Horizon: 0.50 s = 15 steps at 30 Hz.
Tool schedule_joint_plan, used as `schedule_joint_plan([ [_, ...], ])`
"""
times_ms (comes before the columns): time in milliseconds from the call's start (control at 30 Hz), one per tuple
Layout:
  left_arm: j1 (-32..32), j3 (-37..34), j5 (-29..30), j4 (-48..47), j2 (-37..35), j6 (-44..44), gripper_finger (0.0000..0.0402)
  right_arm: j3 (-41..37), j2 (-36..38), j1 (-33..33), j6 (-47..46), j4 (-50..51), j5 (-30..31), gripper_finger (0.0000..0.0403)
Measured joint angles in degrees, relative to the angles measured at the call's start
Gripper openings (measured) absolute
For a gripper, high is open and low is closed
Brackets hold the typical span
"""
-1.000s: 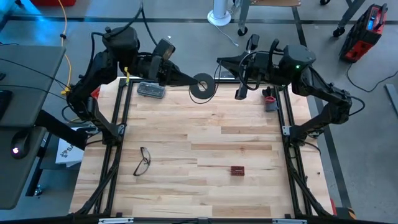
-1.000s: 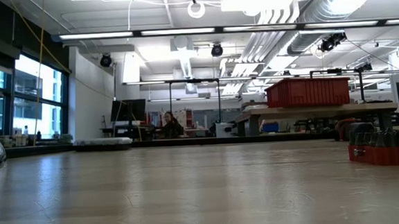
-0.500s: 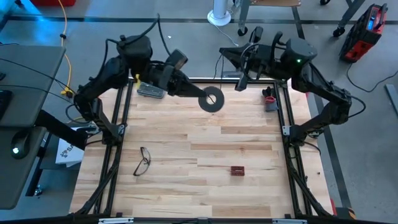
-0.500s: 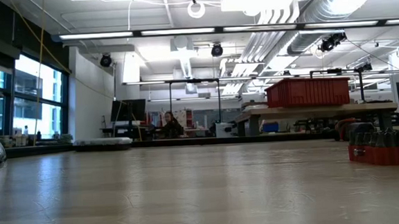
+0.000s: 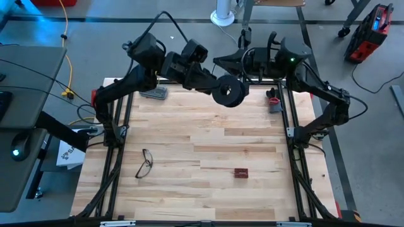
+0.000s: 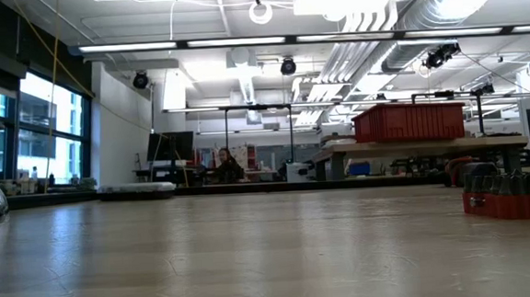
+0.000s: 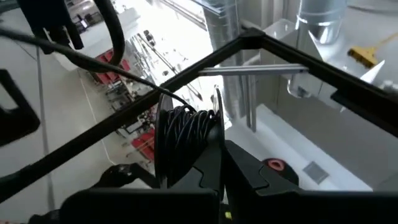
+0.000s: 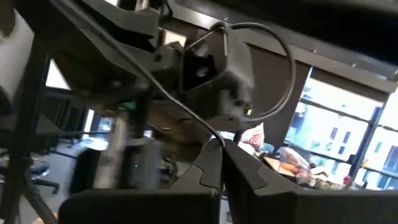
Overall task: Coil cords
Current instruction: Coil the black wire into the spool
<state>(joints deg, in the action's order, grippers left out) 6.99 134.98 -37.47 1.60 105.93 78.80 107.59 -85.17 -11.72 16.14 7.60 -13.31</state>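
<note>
The round black reel (image 5: pixel 228 90) hangs high over the table's far edge, near its middle, with thin dark cord wound on it (image 7: pixel 185 132). My left gripper (image 5: pixel 216 84) reaches in from the left and is shut on the reel. From the reel a single strand of the cord (image 7: pixel 112 68) runs off through the air. My right gripper (image 5: pixel 221 62) stands just beyond the reel, reaching in from the right, shut on a thin strand of the cord (image 8: pixel 186 115). Neither gripper shows in the low view. My left gripper pinches the reel's thin side disc (image 7: pixel 218 124) at its rim between its two fingers (image 7: pixel 208 163). The reel is lifted clear of the table, its wound cord beside the fingers. My right gripper pinches one thin strand of the cord (image 8: pixel 215 138) between its fingertips (image 8: pixel 211 155). The strand runs taut away from the fingers, up across the view. It is clear of the table.
Black-framed eyeglasses (image 5: pixel 145 162) lie near the table's left edge and a small dark red block (image 5: pixel 240 172) lies toward the near side. A clear plastic box (image 5: pixel 153 93) sits at the far left and a red and grey object (image 5: pixel 273 101) at the far right.
My left gripper has carried the reel toward the table's right edge, along the far edge, and has tipped upward, so the reel shows larger in the high view. My right gripper has swung a little toward the left arm. Both stay shut.
</note>
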Motion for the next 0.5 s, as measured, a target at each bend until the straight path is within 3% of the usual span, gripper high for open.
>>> schedule_joint_plan([
  [267, 3.98, 0.0, -2.75, 1.76, -0.02, -6.69, 0.0, 0.0, 0.53, 2.75, -3.76, 0.11, -0.09, 0.0],
  [500, 6.25, 0.0, -5.75, 3.29, -0.02, -3.62, 0.0, 0.0, 0.06, 4.76, -4.77, -1.34, 2.61, 0.0],
])
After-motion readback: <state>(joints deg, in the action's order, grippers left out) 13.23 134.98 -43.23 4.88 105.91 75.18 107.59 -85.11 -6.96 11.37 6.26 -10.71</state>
